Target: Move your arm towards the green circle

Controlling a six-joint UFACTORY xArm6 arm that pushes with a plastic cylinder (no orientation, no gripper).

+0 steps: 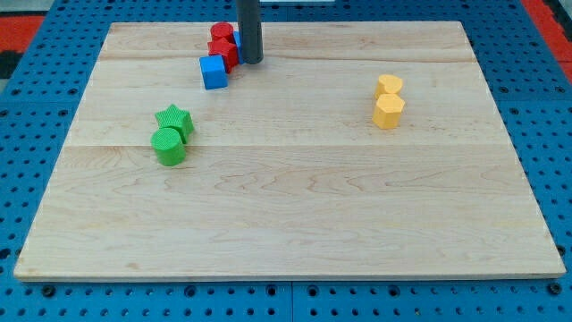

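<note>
Reaching the green circle (168,146) means crossing toward the view's lower left, where it sits touching the green star (175,119) just behind it — overshoot and I shove both. Well apart on the view's right stand two yellow blocks (388,100), no concern. Farther back, my tip (249,61) rests beside the red blocks (222,45), near the blue cube (214,72) — a careless start would likely drag the cube along. No pincer here, only a rod.
</note>
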